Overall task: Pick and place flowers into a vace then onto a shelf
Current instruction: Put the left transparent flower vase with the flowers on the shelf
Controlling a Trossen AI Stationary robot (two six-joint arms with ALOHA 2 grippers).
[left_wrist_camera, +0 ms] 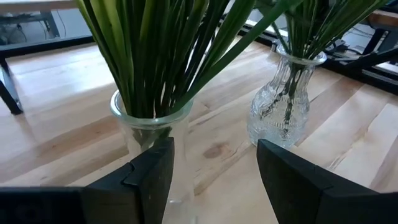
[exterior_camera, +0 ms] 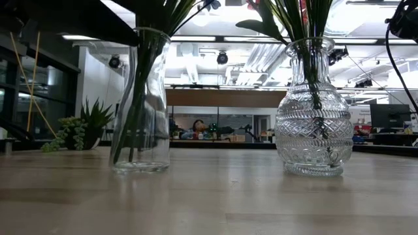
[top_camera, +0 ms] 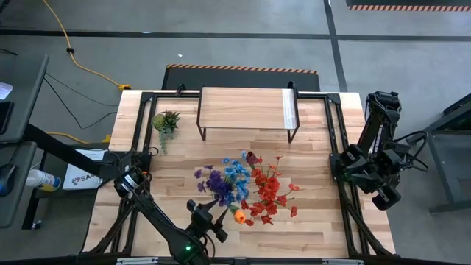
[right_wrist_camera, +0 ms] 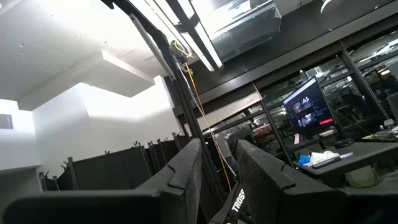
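Two glass vases stand on their bases on the wooden table. The plain vase [exterior_camera: 140, 104] [left_wrist_camera: 152, 127] holds the blue and purple flowers [top_camera: 221, 180]. The cut-glass vase [exterior_camera: 313, 111] [left_wrist_camera: 283, 106] holds the red flowers [top_camera: 268, 193]. An orange flower [top_camera: 239, 216] and a dark maroon tulip [top_camera: 252, 157] show at the bunches' edges. My left gripper [top_camera: 210, 221] [left_wrist_camera: 211, 180] is open at the near edge; the plain vase stands just beyond it, close to one finger [left_wrist_camera: 149, 177]. The shelf [top_camera: 246, 110] stands at the far edge. My right gripper [top_camera: 386, 197] [right_wrist_camera: 219, 168] is slightly open, raised off the table's right side.
A small spiky green potted plant [top_camera: 165, 121] [exterior_camera: 81, 127] stands left of the shelf. Black frame rails [top_camera: 335, 132] run along the table's sides. Bare wood lies between the vases and the shelf and along the near right of the table [top_camera: 316, 228].
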